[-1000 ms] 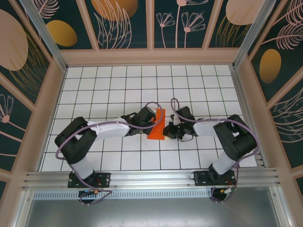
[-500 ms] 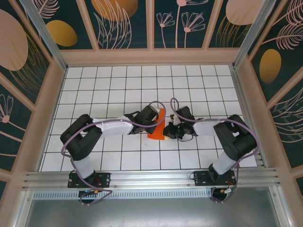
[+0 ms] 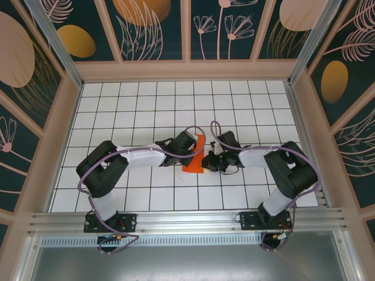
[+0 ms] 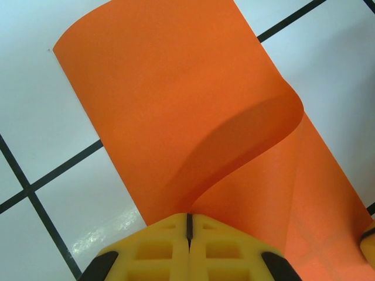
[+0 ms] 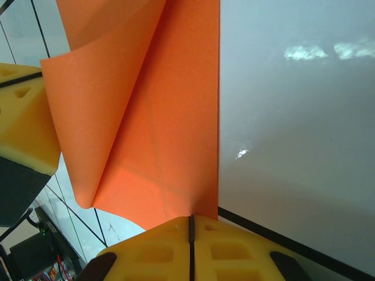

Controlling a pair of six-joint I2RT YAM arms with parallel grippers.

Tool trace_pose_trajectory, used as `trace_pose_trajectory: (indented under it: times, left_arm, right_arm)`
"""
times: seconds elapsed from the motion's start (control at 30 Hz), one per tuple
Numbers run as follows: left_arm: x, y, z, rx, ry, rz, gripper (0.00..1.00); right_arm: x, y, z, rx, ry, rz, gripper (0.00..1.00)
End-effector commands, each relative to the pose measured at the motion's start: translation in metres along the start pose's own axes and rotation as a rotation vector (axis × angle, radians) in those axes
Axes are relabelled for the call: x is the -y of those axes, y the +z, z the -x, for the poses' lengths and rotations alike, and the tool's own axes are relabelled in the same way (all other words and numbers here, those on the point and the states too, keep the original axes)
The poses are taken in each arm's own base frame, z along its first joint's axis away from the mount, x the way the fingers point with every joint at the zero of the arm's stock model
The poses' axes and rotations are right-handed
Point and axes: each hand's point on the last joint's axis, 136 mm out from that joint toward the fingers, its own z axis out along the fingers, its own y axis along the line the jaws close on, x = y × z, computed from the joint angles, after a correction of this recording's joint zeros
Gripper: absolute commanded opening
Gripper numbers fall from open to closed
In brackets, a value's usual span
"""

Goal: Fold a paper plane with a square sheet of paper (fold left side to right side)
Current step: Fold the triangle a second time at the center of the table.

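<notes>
The square sheet of paper [image 3: 195, 160] is bright orange and lies mid-table between the two arms. Its left part is lifted and curls over toward the right. My left gripper [image 3: 194, 150] is shut on the paper's raised edge. In the left wrist view the curled flap [image 4: 246, 140] runs down into the seam of the yellow fingertips [image 4: 164, 234]. My right gripper [image 3: 207, 162] is shut, its tips resting on the flat right part of the sheet [image 5: 176, 146] at its straight edge. The left gripper's yellow finger [image 5: 20, 117] shows beside the curl.
The white gridded table [image 3: 146, 111] spreads out on all sides of the paper. Wooden walls [image 3: 187, 70] with patterned panels box it in. A metal rail [image 3: 187, 221] runs along the near edge by the arm bases.
The left arm has shifted a little to the right, carrying the lifted paper edge further over the sheet. The right arm has stayed in place.
</notes>
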Motion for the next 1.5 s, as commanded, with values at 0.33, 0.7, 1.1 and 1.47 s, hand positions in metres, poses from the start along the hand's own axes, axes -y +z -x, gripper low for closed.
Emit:
trace_pose_trajectory:
  times: [0.33,0.7,1.1,1.47]
  left_arm:
    - [0.0,-0.018,0.005,0.017,0.002,-0.02,0.0]
    - [0.003,-0.027,-0.004,0.012,-0.006,-0.057,0.0]
    - [0.001,-0.024,-0.003,0.014,0.022,-0.042,0.0]
    - [0.003,-0.021,-0.003,0.015,0.038,-0.064,0.0]
  right_arm:
    - [0.004,0.002,-0.004,-0.006,-0.018,-0.021,0.1]
    - [-0.015,-0.014,0.007,0.069,-0.078,0.026,0.15]
    - [-0.017,-0.024,-0.006,0.059,-0.098,0.053,0.12]
    - [-0.014,-0.007,-0.013,0.017,-0.046,0.08,0.1]
